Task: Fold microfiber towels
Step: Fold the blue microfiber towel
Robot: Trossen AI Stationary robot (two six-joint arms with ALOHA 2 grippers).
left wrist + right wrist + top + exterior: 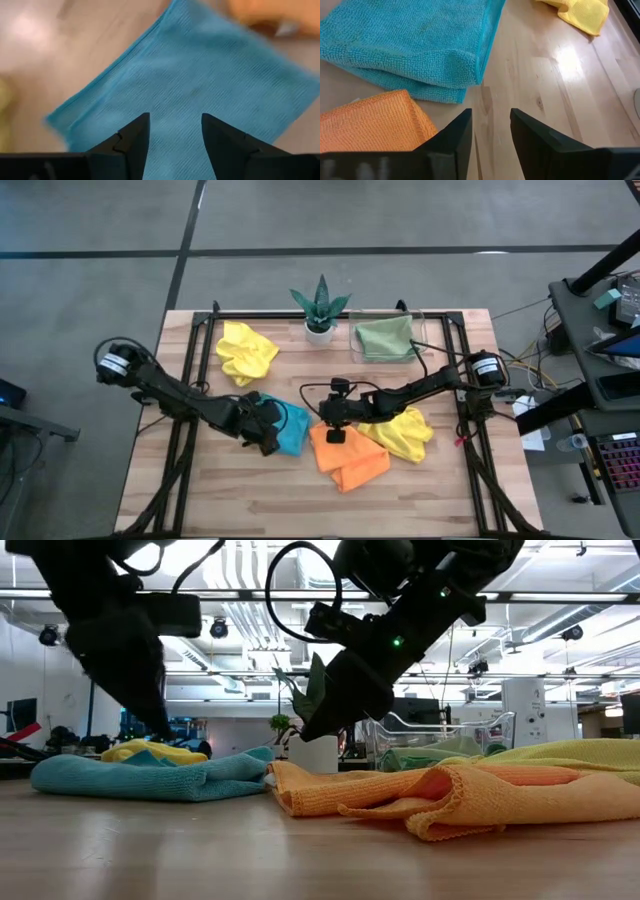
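A sky blue towel (290, 430), folded over on itself, lies on the table's middle. My left gripper (266, 438) is open just above it, its fingers (131, 145) standing over the blue cloth (190, 80). An orange towel (347, 457) lies crumpled to the right of the blue one. My right gripper (335, 432) is open and empty, low over the bare wood (530, 85) between the blue towel's fold (455, 70) and the orange towel (370, 122). One yellow towel (246, 351) lies at the far left, another (406, 432) to the right of the orange one. A sage green towel (385, 338) lies in the clear tray.
A spiky potted plant (320, 312) stands at the far edge, with the clear tray (432, 338) to its right. Black frame rails (190, 380) run along both sides of the table. Bare wood (230, 495) shows along the near edge.
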